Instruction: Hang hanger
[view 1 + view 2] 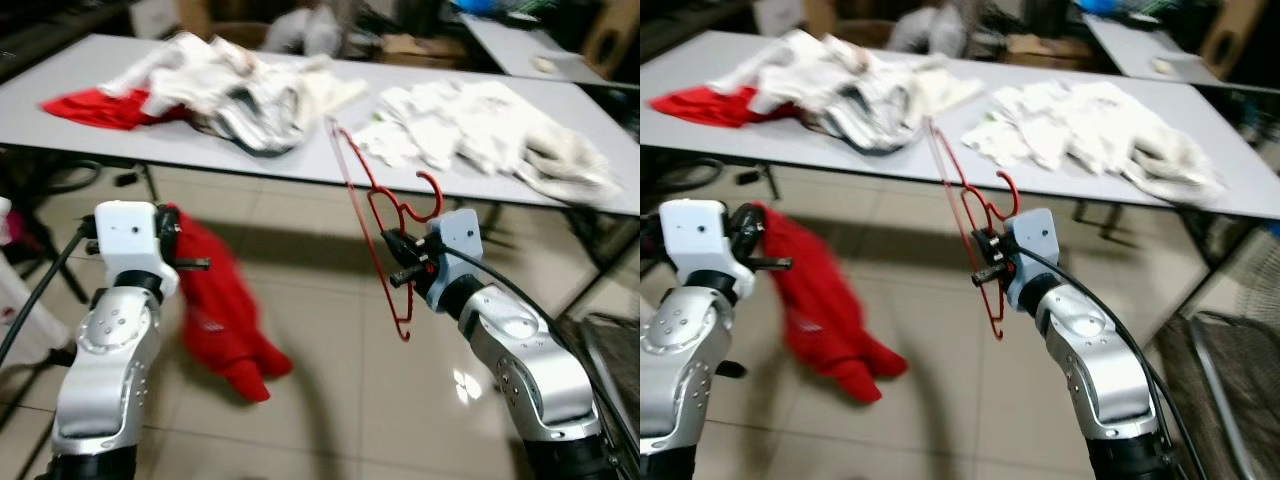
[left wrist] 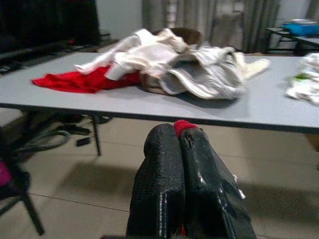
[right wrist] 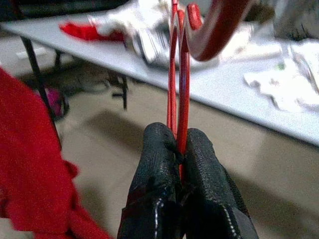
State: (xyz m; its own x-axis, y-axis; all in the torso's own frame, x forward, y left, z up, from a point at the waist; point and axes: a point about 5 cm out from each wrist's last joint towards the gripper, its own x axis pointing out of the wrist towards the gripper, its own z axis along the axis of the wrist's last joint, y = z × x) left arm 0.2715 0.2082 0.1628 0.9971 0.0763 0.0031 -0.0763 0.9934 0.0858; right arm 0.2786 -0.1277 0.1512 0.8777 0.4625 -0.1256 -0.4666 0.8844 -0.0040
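Hanger (image 1: 378,215), red, clamped in right claw (image 1: 398,262) before the bench (image 1: 300,160); left claw (image 2: 182,144) pinches red garment (image 1: 215,310).

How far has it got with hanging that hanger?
Done: the right gripper has the thin red wire hanger pinched, and the left gripper is shut on the red cloth garment. In hand: both are held in front of the long grey table. Left: dressing and hanging it; no rail is visible.
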